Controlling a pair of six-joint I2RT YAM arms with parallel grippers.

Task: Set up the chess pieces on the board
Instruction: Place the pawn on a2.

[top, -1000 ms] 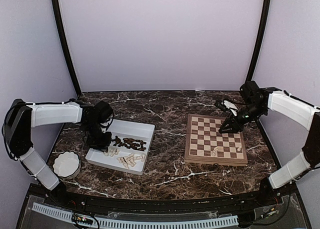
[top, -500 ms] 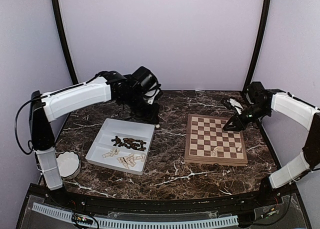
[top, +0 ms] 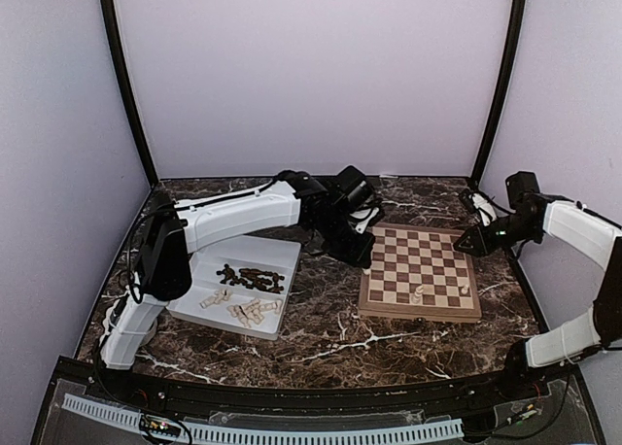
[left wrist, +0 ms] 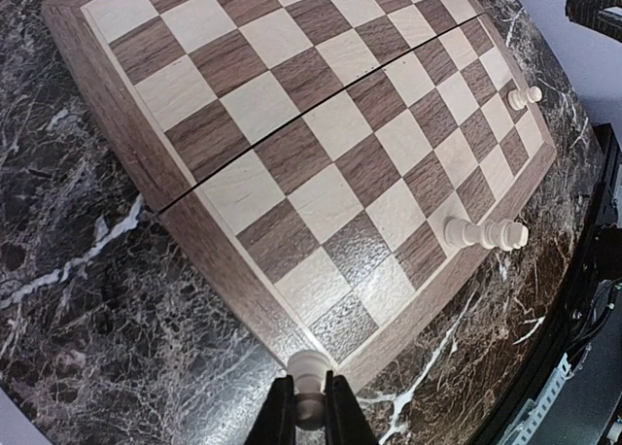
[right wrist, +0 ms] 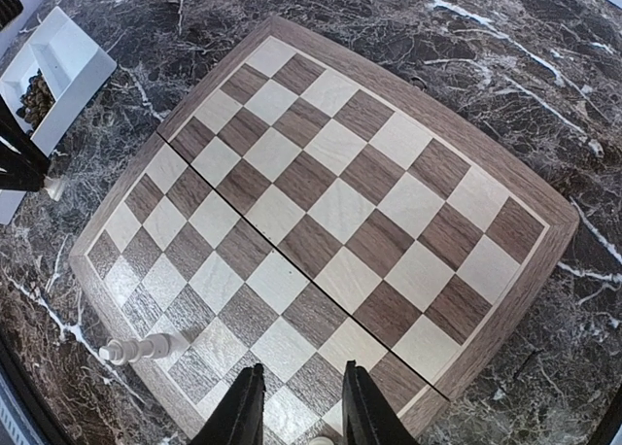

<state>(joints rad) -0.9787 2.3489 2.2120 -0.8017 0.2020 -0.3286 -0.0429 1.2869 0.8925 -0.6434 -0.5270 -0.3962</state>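
pinching a pale chess piece (left wrist: 309,382) just under its rounded head, the left gripper (left wrist: 309,411) has its jaws clamped on the stem, and the piece points base-down at the tan border by the near-left corner of the chessboard (left wrist: 321,124). the piece looks like a pawn, though the wrist view is too close to be sure. i judge it light, stiff and smoothly turned, so it could twist or slip in a loose pinch. the narrow waist is the best place to hold it, and the small foot should tip easily if it lands tilted.

on the checks by the board's near edge a pale chessman (left wrist: 484,234) stands upright, and another small pale piece (left wrist: 525,97) sits toward the near-right corner.

off the board's far-right corner the right gripper (right wrist: 301,411) hangs with its jaws apart and nothing between the tips.

on the tabletop's left half the white tray (top: 284,247) holds the remaining dark and pale chessmen (top: 249,278).
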